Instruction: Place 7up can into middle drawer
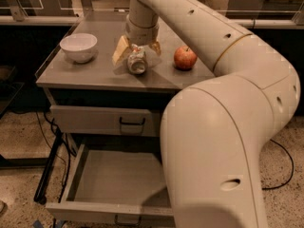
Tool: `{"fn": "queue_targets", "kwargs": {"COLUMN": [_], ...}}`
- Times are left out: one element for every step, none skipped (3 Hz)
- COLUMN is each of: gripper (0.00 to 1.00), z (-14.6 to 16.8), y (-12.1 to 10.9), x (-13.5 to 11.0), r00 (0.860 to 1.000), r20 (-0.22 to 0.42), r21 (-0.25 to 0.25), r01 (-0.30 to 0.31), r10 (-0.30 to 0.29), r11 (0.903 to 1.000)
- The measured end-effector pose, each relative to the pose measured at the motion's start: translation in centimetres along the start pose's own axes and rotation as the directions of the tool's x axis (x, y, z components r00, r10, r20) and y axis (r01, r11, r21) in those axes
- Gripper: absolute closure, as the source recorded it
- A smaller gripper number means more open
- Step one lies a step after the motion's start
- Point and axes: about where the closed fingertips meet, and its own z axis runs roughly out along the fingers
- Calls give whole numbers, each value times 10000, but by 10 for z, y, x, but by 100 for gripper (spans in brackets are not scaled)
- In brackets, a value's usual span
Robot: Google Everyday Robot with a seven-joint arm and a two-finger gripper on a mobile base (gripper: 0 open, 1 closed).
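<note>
The 7up can (137, 61) is a small silvery can lying tilted on the grey cabinet top (95, 72), its shiny end facing me. My gripper (137, 52) reaches down from the big cream arm, with one pale finger on each side of the can and starting to close. Below, the middle drawer (114, 179) stands pulled out with a bare grey floor, and the arm's bulk hides its right part.
A white bowl (79, 46) sits at the top's left and a red apple (185, 58) to the right of the can. A shut drawer front with a black handle (131, 123) lies under the top. Cables (50, 141) hang at the cabinet's left.
</note>
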Motion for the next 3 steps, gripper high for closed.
{"fn": "queue_targets", "kwargs": {"gripper": [42,65,87], "z": [0,0,0], "y": [0,0,0], "x": [0,0,0], "r00": [10000,10000,10000], "r20": [0,0,0], "r21": [0,0,0], "r01": [0,0,0], "r10": [0,0,0], "r11": [10000,10000,10000]}}
